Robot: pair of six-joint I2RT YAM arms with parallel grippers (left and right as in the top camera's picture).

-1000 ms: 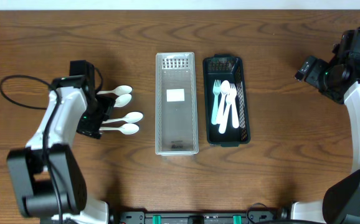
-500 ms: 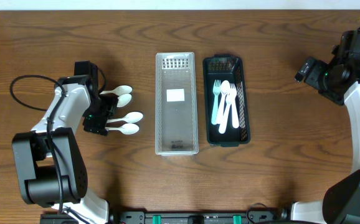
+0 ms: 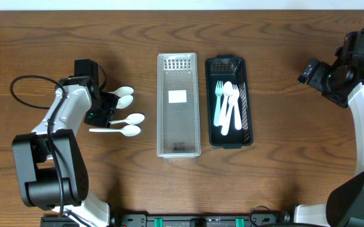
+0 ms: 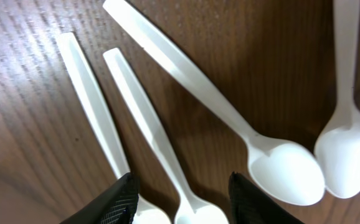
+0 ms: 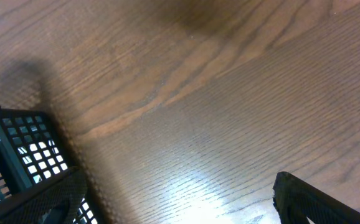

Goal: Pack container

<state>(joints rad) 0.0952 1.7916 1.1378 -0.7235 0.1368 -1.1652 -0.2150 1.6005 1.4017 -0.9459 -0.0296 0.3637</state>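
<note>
The counter (image 3: 283, 145) is brown with wavy wood grain. The spoons (image 3: 133, 118) are white, the container (image 3: 162, 107) clear with a white label (image 3: 178, 96), the basket (image 3: 247, 107) black mesh.

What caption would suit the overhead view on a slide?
Left tool poised over four white spoons, beside a clear container and a black basket holding cutlery.

The left gripper (image 3: 108, 109) hangs low over four white spoons (image 3: 131, 118) fanned close together, one handle lying between its spread fingers (image 4: 119, 200) and another right at the edge of one finger. A bare strip of table (image 3: 147, 63) runs between the spoon bowls and the clear container (image 3: 159, 113), which stands almost wall to wall with the black basket (image 3: 208, 94). Beyond the basket the wood lies open up to the right gripper (image 3: 308, 69).
</note>
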